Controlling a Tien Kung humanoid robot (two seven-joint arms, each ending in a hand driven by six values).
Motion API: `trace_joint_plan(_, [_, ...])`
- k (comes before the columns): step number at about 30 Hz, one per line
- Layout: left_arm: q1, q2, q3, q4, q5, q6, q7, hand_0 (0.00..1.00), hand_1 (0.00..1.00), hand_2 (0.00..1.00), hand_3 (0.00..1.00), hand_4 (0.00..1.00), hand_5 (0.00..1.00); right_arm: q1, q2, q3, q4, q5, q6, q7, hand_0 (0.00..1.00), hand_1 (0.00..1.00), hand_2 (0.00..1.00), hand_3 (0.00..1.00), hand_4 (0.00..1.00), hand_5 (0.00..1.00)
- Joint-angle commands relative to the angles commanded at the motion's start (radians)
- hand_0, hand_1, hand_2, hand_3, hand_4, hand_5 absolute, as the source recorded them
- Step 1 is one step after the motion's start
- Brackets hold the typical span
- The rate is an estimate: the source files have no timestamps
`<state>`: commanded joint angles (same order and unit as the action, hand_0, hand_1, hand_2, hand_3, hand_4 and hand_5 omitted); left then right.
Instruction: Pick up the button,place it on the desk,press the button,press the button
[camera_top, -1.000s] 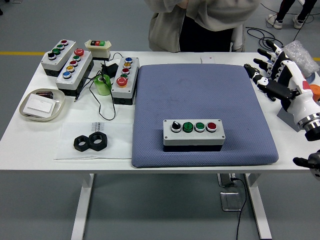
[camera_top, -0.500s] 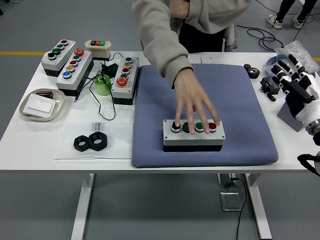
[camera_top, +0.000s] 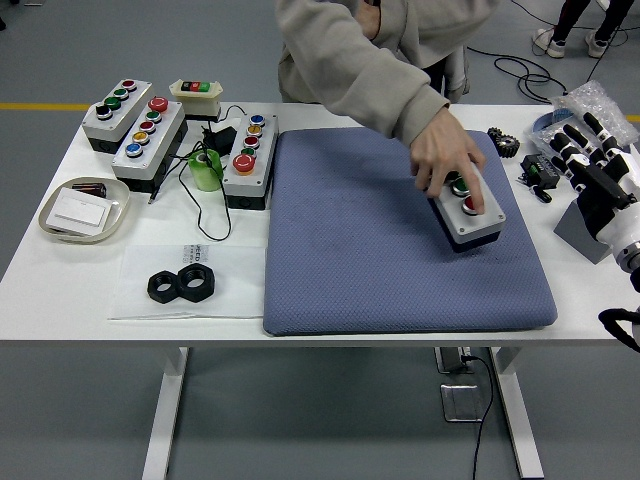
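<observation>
The blue padded mat (camera_top: 400, 240) covers the white table (camera_top: 180, 300). On its right part a person's hand (camera_top: 440, 155) grips the grey four-button control box (camera_top: 468, 212), set askew. The robot's right hand (camera_top: 590, 165) hovers beside, fingers spread, empty. Judged: neither press is yet made.

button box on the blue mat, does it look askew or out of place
Yes. The button box lies turned at an angle to the mat's edges, toward its right side, with a person's hand on its far end covering some buttons. The right hand is at the table's right edge, fingers spread, apart from it.
</observation>
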<state>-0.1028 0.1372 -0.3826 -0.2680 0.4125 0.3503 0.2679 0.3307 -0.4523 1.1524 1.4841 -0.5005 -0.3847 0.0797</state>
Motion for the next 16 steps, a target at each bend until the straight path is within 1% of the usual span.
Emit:
trace_joint_plan(11, [0.001,0.0,-0.002,-0.001,0.006,-0.001,0.002,0.744,0.781,0.851,0.766,0.538,0.998,0.001,-0.003,0.004,-0.003,-0.025,-0.006,-0.001,0.967,0.855,0.926,0.977,0.689,0.171])
trace_joint_plan(16, [-0.001,0.0,0.002,-0.002,-0.001,0.0,0.0,0.744,0.781,0.851,0.766,0.538,0.998,0.004,-0.004,0.004,-0.002,-0.042,-0.001,-0.01,0.967,0.855,0.926,0.977,0.689,0.171])
